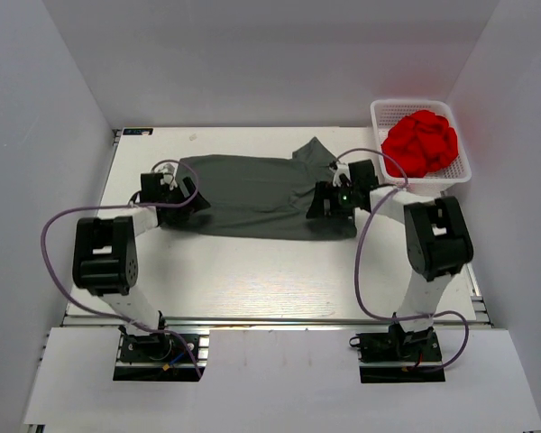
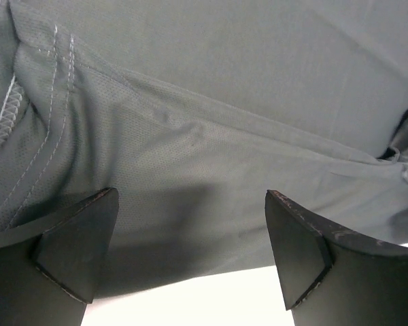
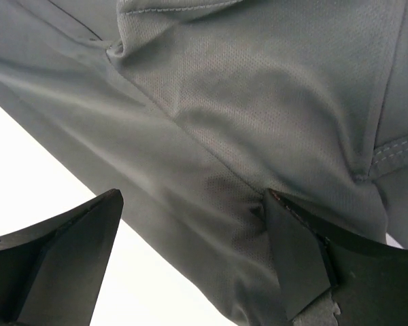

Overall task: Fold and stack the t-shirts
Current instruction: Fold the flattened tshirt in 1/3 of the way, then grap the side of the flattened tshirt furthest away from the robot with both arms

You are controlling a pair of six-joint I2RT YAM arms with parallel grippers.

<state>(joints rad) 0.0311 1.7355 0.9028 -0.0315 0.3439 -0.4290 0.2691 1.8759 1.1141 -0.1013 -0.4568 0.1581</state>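
From above, jaw gaps unreadable. Up close: left gripper [image 2: 190,251] spread wide over shirt [image 1: 252,194] near edge, holding nothing; right gripper [image 3: 190,251] spread, one finger [image 3: 299,251] touching cloth.

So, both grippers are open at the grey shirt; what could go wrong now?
1. The right gripper is open astride the grey t-shirt's edge, one finger over bare table; closing may catch too little cloth and slip.
2. Between the left gripper's fingers the cloth lies in folds; it might pinch only one layer.
3. The shirt's far right corner sticks out unevenly and may stay crumpled in the fold.
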